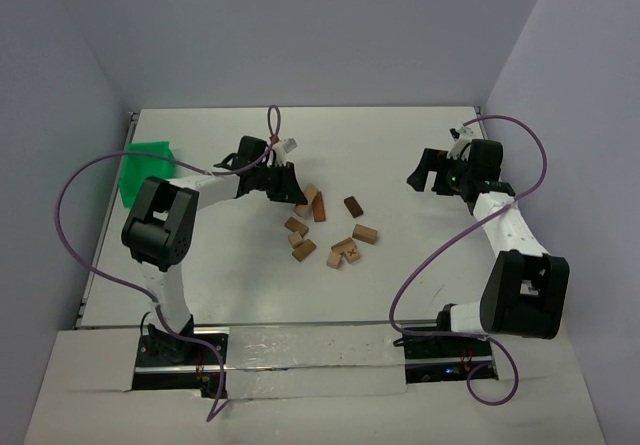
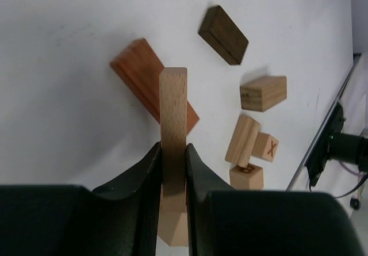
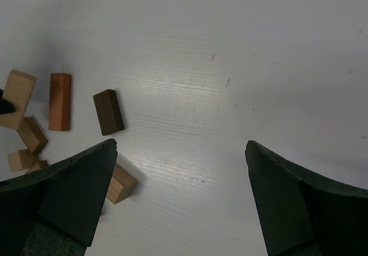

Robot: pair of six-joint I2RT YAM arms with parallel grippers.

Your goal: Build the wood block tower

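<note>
A tan bar [image 2: 173, 106] is clamped in the left claw [image 2: 173, 155], above a reddish block [image 2: 138, 72]. The right claw [image 3: 181, 146] is spread wide, empty, over the table [image 3: 230, 49]. The remaining wood blocks [image 1: 364, 233] are scattered mid-table between the arms.

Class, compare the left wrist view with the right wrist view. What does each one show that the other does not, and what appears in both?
Only the left wrist view shows the X on the X-marked cube. Only the right wrist view shows the right gripper, its jaws wide open with nothing between them, over a broad bare stretch of the white table. Both views show the tan bar held in the left gripper, and the reddish-brown block and the dark brown block lying flat on the table.
</note>
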